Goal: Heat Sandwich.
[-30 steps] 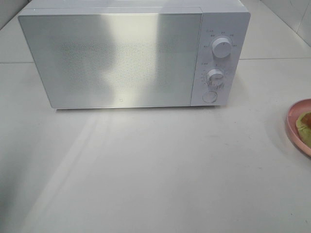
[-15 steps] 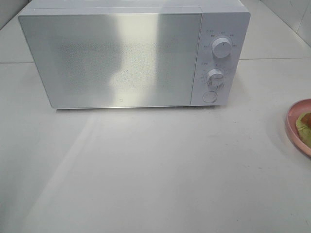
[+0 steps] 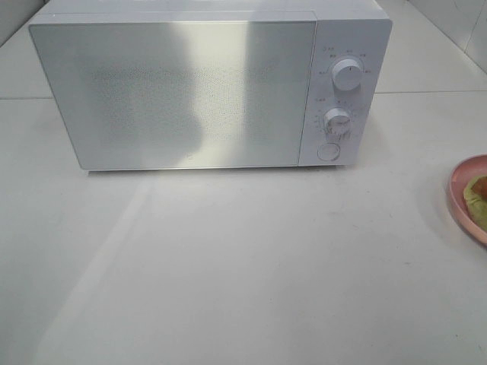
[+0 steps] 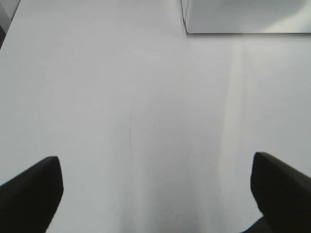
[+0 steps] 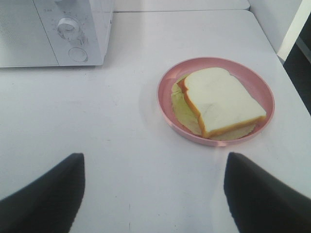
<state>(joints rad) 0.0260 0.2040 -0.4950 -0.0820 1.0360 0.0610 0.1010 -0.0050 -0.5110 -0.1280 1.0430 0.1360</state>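
The sandwich (image 5: 218, 102), white bread with a tan crust over green filling, lies on a pink round plate (image 5: 167, 104); in the high view only the plate's edge (image 3: 456, 190) and a bit of the sandwich (image 3: 479, 194) show at the right border. The white microwave (image 3: 183, 91) stands at the back with its door shut. My right gripper (image 5: 153, 189) is open above the table, short of the plate. Out to the microwave's front left, my left gripper (image 4: 155, 191) hangs wide open over bare table. Neither arm shows in the high view.
The microwave's panel carries two dials (image 3: 347, 74) and a round button (image 3: 328, 151). A corner of the microwave (image 4: 243, 19) shows in the left wrist view. The white table's right edge (image 5: 286, 63) runs close behind the plate.
Only the dim reflection on the microwave door has shifted; the plate, microwave and table look the same.
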